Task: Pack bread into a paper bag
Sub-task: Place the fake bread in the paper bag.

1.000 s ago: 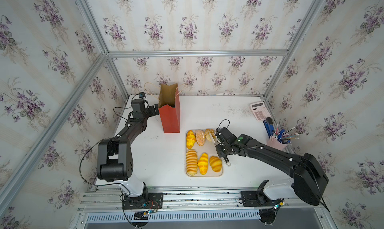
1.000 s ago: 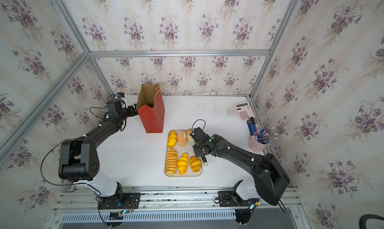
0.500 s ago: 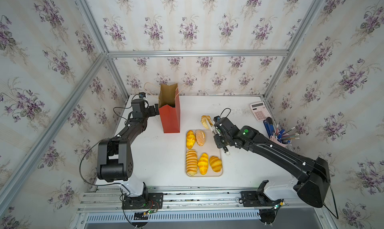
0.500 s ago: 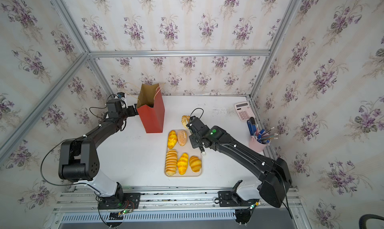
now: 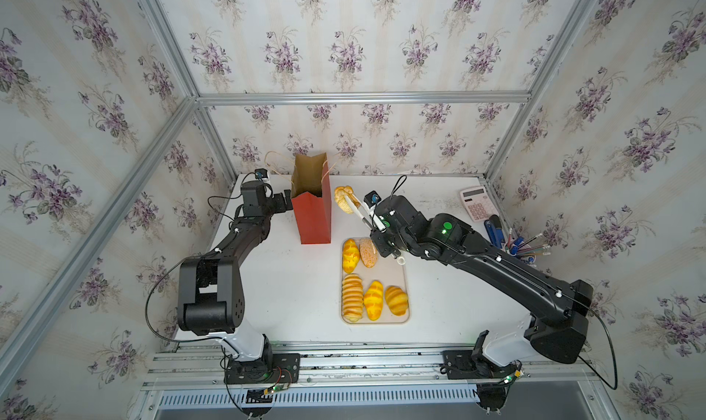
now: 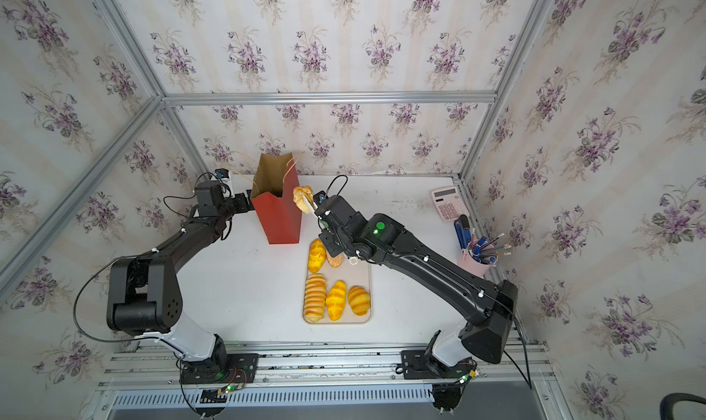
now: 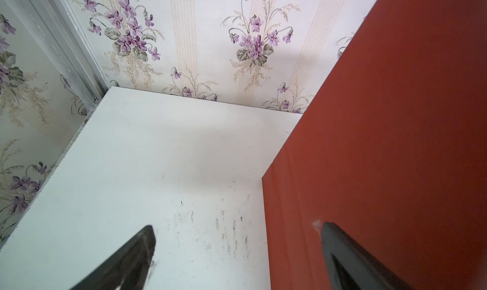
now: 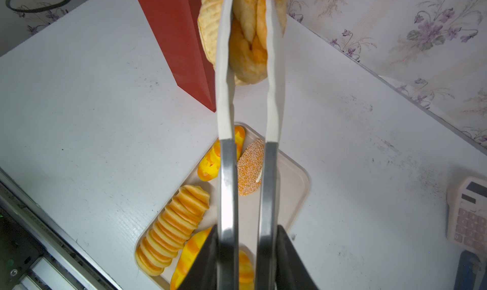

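In front of the paper bag [image 5: 315, 219], five loaves [image 5: 372, 299] are laid on the tray [image 5: 404, 277]. The right tool [image 8: 246, 228] is pressed together on tongs [image 5: 361, 215] — the knot roll [image 5: 344, 200] is pinched in them, raised just beside the bag's rim. The left tool [image 5: 283, 202] is spread at the bag's opposite side.

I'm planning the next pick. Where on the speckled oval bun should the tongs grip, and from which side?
Probably across its narrow middle, from above. The speckled oval bun lies flat on the tray, one long side free; the yellow scored roll sits close beside the other, so the tongs need care there.
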`<state>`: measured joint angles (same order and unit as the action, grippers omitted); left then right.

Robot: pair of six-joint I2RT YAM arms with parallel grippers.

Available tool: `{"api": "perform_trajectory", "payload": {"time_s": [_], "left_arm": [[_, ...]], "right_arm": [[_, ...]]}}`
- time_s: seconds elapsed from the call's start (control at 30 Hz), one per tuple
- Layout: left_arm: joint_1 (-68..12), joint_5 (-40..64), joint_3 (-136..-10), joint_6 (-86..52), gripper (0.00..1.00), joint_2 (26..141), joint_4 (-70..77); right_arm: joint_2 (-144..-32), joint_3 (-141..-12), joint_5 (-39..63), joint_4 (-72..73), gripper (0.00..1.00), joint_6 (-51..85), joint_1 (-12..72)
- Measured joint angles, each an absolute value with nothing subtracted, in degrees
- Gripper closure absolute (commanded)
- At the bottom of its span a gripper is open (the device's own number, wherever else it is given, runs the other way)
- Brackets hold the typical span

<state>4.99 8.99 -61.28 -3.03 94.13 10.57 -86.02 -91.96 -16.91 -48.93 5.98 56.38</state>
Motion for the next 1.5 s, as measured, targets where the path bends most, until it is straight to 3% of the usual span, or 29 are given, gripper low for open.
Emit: {"api": "perform_trajectory", "payload": {"time_s": [0.77, 1.5], "left_arm": [[5.0, 9.1, -59.3, -2.8, 0.0, 94.1, 10.9], [5.0, 10.0, -59.0, -2.7, 0.0, 94.8, 11.9]], "right_arm": [[-101.8, -112.6, -14.2, -46.3, 0.7, -6.4, 58.3], [-108.3, -117.5, -12.2, -42.1, 0.72, -10.5, 51.9]]}}
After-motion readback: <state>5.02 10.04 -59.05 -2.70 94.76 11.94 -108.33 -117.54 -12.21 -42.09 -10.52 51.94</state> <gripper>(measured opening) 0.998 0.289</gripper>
